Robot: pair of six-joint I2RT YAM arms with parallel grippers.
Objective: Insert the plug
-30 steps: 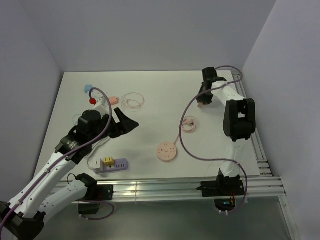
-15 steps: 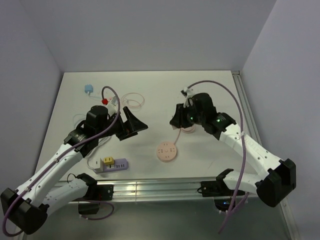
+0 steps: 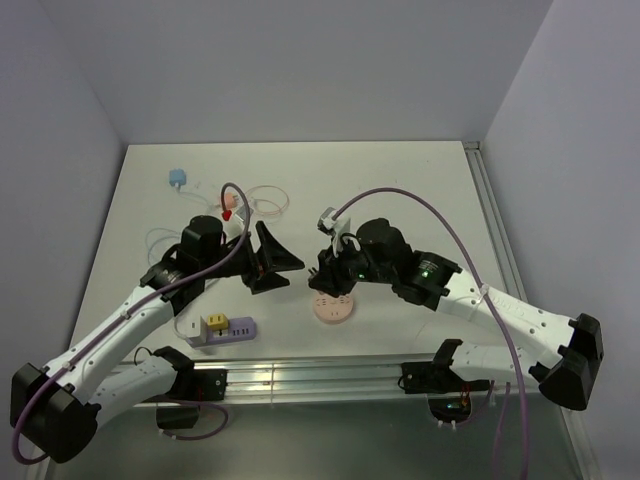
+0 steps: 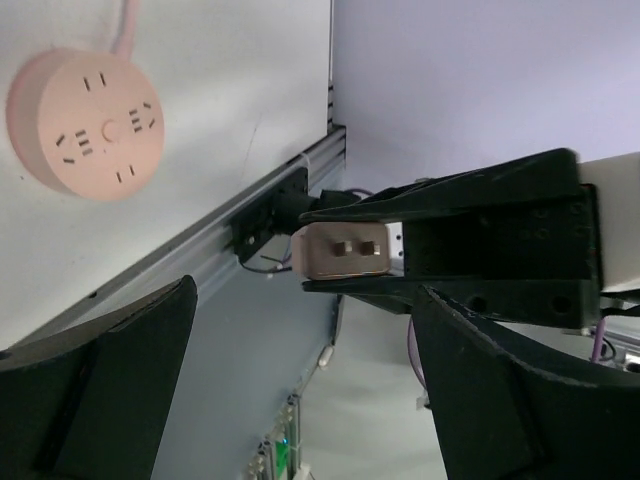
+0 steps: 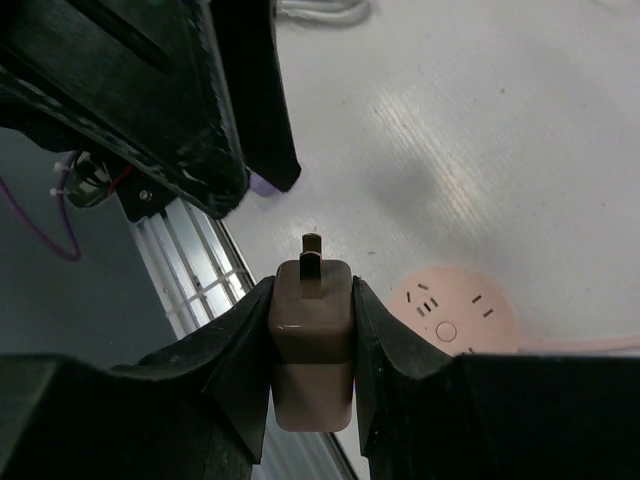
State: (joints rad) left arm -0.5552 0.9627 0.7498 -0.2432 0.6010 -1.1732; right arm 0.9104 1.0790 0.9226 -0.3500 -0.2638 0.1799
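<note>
The right gripper (image 5: 311,296) is clamped narrow on the plug (image 5: 311,350), one black finger (image 5: 240,340) pressed to each side of the pinkish body. The prongs (image 5: 311,250) stick out past the fingertips into free air. From the left wrist the plug (image 4: 345,250) shows face-on between those same fingers, its two flat prongs pointing at the lens.

It isn't in yet. The socket (image 5: 455,310), a round pink disc, lies flat on the table (image 3: 400,190), off to one side of the prongs and clear of them. From above, the right gripper (image 3: 330,272) hangs over the socket's (image 3: 333,308) far edge, and the plug's prongs show past its fingertips.

Facing it from the left, the left gripper (image 3: 283,272) is spread wide with nothing between its fingers (image 4: 100,390). It sits just beside the right one, not touching. In its own camera the socket (image 4: 85,125) lies up in the corner, its cord (image 4: 125,25) running off the top edge.

Further out, near the left arm's base, lies a purple strip (image 3: 222,328) with a yellow plug on it. A blue adapter (image 3: 177,179) and a loose white coil (image 3: 265,200) lie toward the far left.
</note>
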